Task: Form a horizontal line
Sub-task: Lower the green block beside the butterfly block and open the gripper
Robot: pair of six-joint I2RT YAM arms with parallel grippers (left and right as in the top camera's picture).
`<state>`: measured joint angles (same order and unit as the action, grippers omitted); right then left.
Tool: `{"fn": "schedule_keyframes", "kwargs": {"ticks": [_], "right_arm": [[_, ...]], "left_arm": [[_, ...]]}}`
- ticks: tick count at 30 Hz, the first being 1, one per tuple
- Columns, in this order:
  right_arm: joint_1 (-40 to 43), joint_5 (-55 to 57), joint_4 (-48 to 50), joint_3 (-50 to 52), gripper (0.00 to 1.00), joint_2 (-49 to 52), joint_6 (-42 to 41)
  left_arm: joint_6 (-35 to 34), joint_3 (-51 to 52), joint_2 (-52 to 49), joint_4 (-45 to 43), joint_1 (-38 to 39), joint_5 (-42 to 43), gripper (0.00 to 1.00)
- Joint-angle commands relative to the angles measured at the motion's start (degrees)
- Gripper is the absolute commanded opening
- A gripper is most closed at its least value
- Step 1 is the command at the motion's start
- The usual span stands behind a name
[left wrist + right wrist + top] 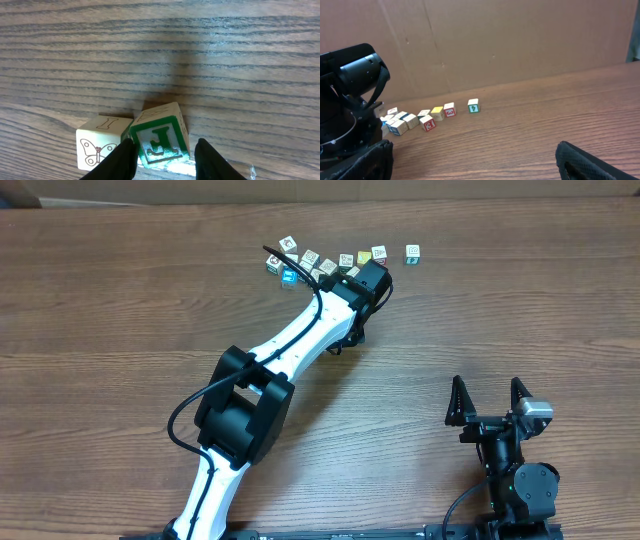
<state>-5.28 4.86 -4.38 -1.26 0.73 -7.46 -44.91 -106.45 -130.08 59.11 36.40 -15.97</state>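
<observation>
In the left wrist view a green-framed cube with a letter J (159,139) stands on the table between the fingers of my left gripper (166,146). The left finger (122,162) touches it and the right finger (214,164) stands a little off it, so the jaws are open around it. A butterfly cube (97,146) touches the J cube's left side. From overhead, my left gripper (368,278) is just below the short, slightly slanted horizontal line of cubes (363,256) and hides the J cube. My right gripper (487,386) rests open and empty near the front edge.
An irregular cluster of similar cubes (300,265) lies left of the row. One white-and-green cube (412,252) sits alone to its right. A brown cardboard wall (520,40) stands behind the table. The left arm (290,345) crosses the table's middle.
</observation>
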Motion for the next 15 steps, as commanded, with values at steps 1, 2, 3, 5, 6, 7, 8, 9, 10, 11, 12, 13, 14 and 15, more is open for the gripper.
{"fn": "schedule_keyframes", "kwargs": {"ticks": [1, 2, 3, 5, 6, 7, 8, 9, 10, 11, 12, 13, 14, 15], "right_arm": [[0.15, -0.07, 0.24, 0.81, 1.00, -0.57, 0.26], [0.15, -0.07, 0.24, 0.81, 1.00, -0.57, 0.26], [0.15, -0.04, 0.24, 0.81, 1.00, -0.57, 0.26], [0.15, -0.07, 0.24, 0.81, 1.00, -0.57, 0.26], [0.15, -0.07, 0.24, 0.81, 1.00, -0.57, 0.26], [0.15, -0.07, 0.24, 0.81, 1.00, -0.57, 0.26], [0.15, -0.04, 0.24, 0.81, 1.00, -0.57, 0.26], [0.15, -0.07, 0.24, 0.81, 1.00, -0.57, 0.26], [0.15, -0.07, 0.24, 0.81, 1.00, -0.57, 0.26], [0.15, -0.07, 0.24, 0.81, 1.00, -0.57, 0.26], [0.15, -0.07, 0.24, 0.81, 1.00, -0.57, 0.26], [0.15, -0.07, 0.24, 0.81, 1.00, -0.57, 0.26], [0.15, -0.07, 0.24, 0.81, 1.00, -0.57, 0.26], [0.15, -0.07, 0.24, 0.81, 1.00, -0.57, 0.26]], "left_arm": [[-0.11, -1.27, 1.92, -1.25, 0.39, -3.06, 0.36], [0.17, -1.27, 1.92, -1.84, 0.35, -4.28, 0.36], [0.15, -1.29, 1.95, -2.36, 0.31, -5.86, 0.36], [0.13, -1.29, 1.95, -3.58, 0.26, -8.28, 0.36], [0.11, -1.29, 1.95, -4.17, 0.26, -8.76, 0.36], [0.11, -1.29, 1.95, -4.90, 0.26, -9.05, 0.36], [0.11, -1.29, 1.95, -5.86, 0.26, -9.07, 0.36], [0.11, -1.29, 1.95, -6.51, 0.26, -9.07, 0.35], [0.11, -1.29, 1.95, -7.28, 0.26, -9.07, 0.34], [0.11, -1.29, 1.95, -7.98, 0.26, -9.07, 0.31], [0.11, -1.29, 1.95, -8.48, 0.26, -9.07, 0.25], [0.11, -1.29, 1.95, -8.92, 0.26, -9.05, 0.18], [0.09, -1.29, 1.92, -9.20, 0.26, -9.03, 0.13], [0.09, -1.29, 1.92, -9.51, 0.26, -8.76, 0.09]]}}
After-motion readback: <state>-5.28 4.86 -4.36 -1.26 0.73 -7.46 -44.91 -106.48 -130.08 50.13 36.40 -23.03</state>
